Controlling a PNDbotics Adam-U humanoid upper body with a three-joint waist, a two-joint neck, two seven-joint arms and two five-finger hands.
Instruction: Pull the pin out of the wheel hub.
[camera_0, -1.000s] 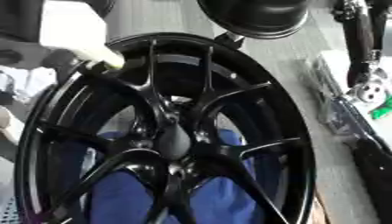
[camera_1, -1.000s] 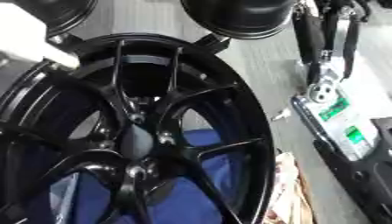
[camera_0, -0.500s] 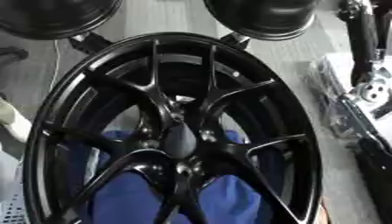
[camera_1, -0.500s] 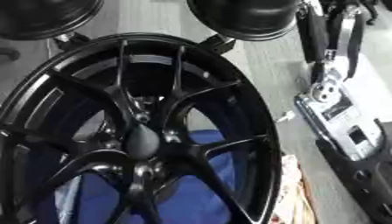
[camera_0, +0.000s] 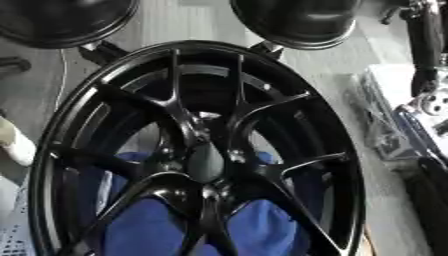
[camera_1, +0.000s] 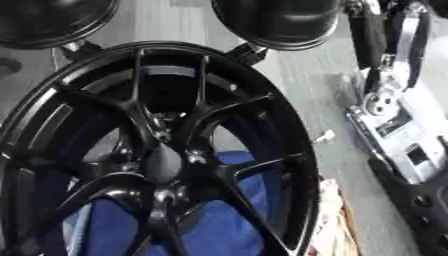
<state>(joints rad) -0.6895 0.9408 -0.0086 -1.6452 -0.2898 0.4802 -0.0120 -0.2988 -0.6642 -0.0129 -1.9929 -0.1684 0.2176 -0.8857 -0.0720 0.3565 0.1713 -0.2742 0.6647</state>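
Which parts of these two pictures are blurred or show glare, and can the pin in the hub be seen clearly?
Left eye view: the wheel is soft all over, with pale glare along its rim and spokes; the hub is a dark blur, and no pin can be made out. Right eye view: the same softness; the silver arm parts at the right catch bright light.

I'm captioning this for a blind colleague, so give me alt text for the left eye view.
A black spoked wheel fills the view, its hub at the centre and blue cloth showing behind the lower spokes. Two round black objects sit beyond its top rim; no robot hand is clearly visible.
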